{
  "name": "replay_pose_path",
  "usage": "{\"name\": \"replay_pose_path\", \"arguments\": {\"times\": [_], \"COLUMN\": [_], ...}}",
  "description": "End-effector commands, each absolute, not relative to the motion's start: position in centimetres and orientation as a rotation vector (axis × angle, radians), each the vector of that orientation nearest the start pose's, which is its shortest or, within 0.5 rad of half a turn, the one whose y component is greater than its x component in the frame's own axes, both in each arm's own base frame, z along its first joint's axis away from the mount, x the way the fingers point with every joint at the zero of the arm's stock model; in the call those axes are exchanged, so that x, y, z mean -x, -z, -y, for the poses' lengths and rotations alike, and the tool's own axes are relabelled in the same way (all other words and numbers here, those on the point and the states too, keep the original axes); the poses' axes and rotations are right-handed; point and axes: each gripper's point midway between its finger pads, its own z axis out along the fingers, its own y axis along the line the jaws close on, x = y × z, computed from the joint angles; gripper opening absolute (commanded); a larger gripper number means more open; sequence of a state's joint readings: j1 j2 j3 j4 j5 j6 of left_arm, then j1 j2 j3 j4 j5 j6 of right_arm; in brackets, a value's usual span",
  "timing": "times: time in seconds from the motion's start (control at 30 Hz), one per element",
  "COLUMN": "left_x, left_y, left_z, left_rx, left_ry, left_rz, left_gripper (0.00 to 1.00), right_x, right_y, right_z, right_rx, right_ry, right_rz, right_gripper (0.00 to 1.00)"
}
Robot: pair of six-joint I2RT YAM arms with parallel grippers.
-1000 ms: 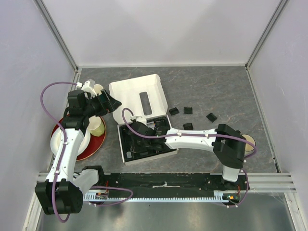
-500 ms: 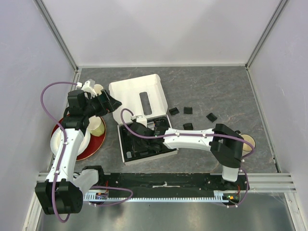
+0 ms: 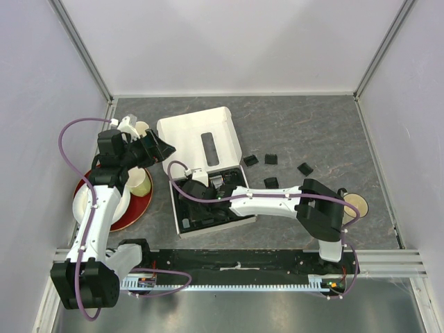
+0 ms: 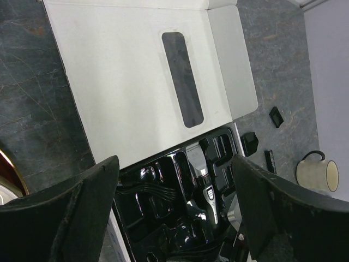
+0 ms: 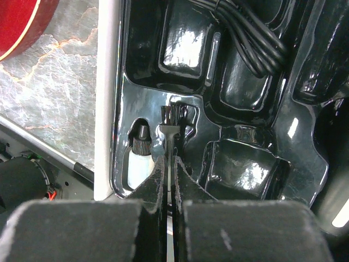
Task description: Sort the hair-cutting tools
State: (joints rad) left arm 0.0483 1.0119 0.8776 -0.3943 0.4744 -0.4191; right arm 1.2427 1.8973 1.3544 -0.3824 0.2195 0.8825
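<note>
Meanwhile the left hand (image 3: 158,148) is hanging spread and empty by the box lid (image 3: 198,139). The right hand (image 5: 169,164), pinching the tiny brush (image 5: 170,117), is sliding further left across the black tray (image 5: 245,82), probably toward a slot just ahead; comb guards (image 3: 270,159) are lying to its right.

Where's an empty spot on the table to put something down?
Biggest bare patch: the back right of the table, behind the comb guards and right of the white box lid. Crowded: the left side with the red plate, and the black tray under the right gripper.
</note>
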Motion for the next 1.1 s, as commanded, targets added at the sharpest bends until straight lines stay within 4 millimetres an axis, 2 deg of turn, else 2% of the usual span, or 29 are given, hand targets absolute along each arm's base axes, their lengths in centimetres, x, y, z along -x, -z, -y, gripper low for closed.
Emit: {"name": "replay_pose_path", "arguments": {"times": [0.0,0.13,0.4,0.63,0.7,0.83,1.07], "left_x": [-30.8,-30.8,-30.8,-30.8,-30.8,-30.7,-30.8], "left_y": [-23.3,-23.3,-23.3,-23.4,-23.4,-23.4,-23.5], "left_z": [8.3,8.4,8.4,8.4,8.3,8.4,8.3], "left_rx": [0.157,0.157,0.156,0.156,0.153,0.152,0.156], "left_ry": [0.735,0.736,0.736,0.736,0.735,0.736,0.728], "left_rz": [-2.056,-2.058,-2.058,-2.055,-2.053,-2.054,-2.053], "left_gripper": [0.9,0.9,0.9,0.9,0.9,0.9,0.9], "right_x": [-16.2,-16.2,-16.2,-16.5,-16.5,-16.4,-16.4], "right_y": [-7.4,-7.4,-6.0,-6.3,-6.5,-7.0,-9.4], "right_z": [-44.9,-44.8,-43.7,-43.1,-43.1,-43.2,-43.9], "right_rx": [0.388,0.405,0.409,0.386,0.385,0.4,0.408], "right_ry": [-0.535,-0.47,-0.342,-0.274,-0.273,-0.285,-0.337], "right_rz": [-2.518,-2.5,-2.537,-2.526,-2.521,-2.512,-2.462], "right_gripper": [0.0,0.0,0.0,0.01,0.04,0.19,0.31]}}
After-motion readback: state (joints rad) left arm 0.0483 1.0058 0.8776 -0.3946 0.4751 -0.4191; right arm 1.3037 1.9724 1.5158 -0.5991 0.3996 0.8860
